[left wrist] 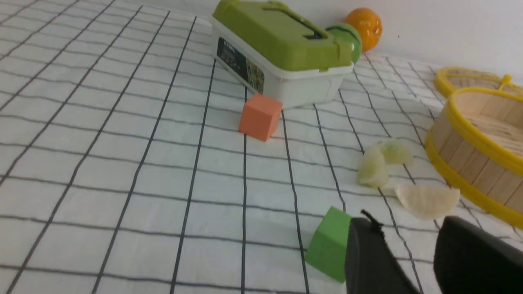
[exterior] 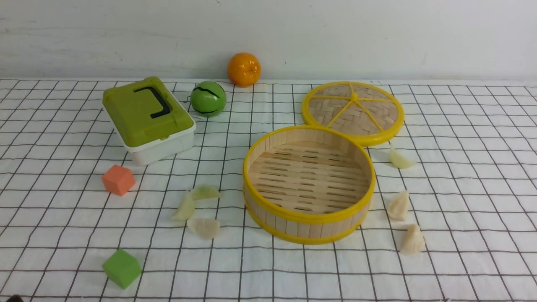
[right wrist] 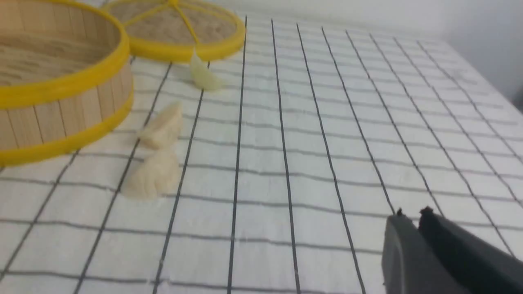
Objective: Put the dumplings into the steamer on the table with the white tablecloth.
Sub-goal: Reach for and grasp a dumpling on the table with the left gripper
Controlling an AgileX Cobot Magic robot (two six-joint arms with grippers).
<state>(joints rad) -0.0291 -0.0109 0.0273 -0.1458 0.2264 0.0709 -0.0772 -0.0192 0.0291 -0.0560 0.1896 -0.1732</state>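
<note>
The steamer (exterior: pixel 308 218) stands mid-table on the white tablecloth (exterior: pixel 461 167) with nothing in it. To its left lie two pale green dumplings (exterior: pixel 205 192) (exterior: pixel 184 207) and a cream one (exterior: pixel 204 227). To its right lie a green dumpling (exterior: pixel 400 160) and two cream ones (exterior: pixel 398 205) (exterior: pixel 413 240). Neither gripper shows in the front view. My left gripper (left wrist: pixel 408 228) is open and holds nothing, well short of the cream dumpling (left wrist: pixel 427 200). My right gripper (right wrist: pixel 412 214) has its fingers almost touching, with nothing between them, well away from the cream dumplings (right wrist: pixel 153 175).
The flat woven lid (exterior: pixel 352 111) lies behind the steamer. A green-lidded white box (exterior: pixel 147 113), a green ball (exterior: pixel 208 98) and an orange (exterior: pixel 243 69) sit at the back left. An orange cube (exterior: pixel 118 179) and a green cube (exterior: pixel 121 268) lie front left; the green cube (left wrist: pixel 327 245) is beyond and below my left gripper.
</note>
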